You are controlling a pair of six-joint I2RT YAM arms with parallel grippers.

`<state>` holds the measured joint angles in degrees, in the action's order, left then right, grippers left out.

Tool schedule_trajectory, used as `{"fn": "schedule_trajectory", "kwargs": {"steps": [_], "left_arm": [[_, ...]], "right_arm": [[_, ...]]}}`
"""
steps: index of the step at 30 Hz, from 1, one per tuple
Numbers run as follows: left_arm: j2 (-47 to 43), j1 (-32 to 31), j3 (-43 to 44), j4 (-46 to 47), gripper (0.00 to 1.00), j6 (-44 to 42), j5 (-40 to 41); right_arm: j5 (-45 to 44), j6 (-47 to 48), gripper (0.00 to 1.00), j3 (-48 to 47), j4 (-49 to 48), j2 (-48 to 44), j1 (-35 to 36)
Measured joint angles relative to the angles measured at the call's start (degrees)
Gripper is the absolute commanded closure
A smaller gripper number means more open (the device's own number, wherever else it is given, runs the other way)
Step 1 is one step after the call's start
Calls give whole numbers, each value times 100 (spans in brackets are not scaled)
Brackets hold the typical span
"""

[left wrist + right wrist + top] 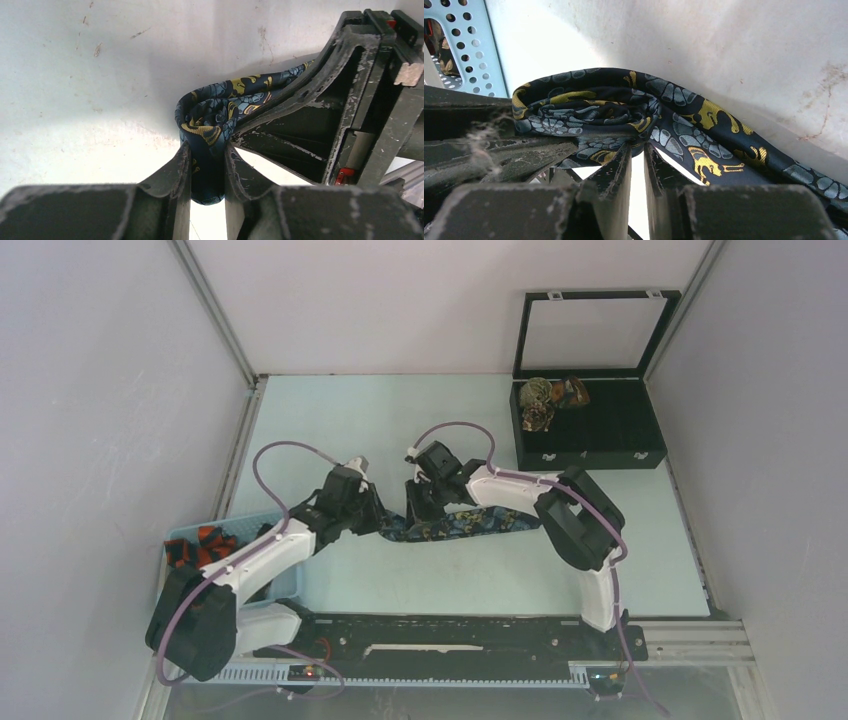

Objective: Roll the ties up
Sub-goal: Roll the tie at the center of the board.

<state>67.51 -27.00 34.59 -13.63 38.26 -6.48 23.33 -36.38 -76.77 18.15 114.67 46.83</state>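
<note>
The navy tie (455, 524) is clamped by left pincer (207, 165); whether it is also gripped by right pincer (638, 150) cannot be told.
Its fold is pinned for coiling.

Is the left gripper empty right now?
No, the left gripper is closed on a fold of the navy patterned tie, which is pinched between its two fingers.

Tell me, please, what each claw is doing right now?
Left claw: closed on the dark navy patterned fabric necktie.
Right claw: nearly closed at the necktie's fold; a grip cannot be told.
</note>
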Motion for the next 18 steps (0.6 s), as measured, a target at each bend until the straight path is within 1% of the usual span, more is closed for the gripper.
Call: {"fn": "schedule_trajectory", "kwargs": {"steps": [7, 15, 18], "left_arm": [[90, -175, 315, -474, 95, -153, 374], [409, -505, 859, -1117, 96, -400, 1163], [564, -614, 999, -1322, 96, -448, 1436]], "right_arm": [[129, -7, 81, -44, -85, 79, 31], [76, 144, 80, -42, 105, 57, -7], [37, 199, 80, 4, 190, -98, -55]]}}
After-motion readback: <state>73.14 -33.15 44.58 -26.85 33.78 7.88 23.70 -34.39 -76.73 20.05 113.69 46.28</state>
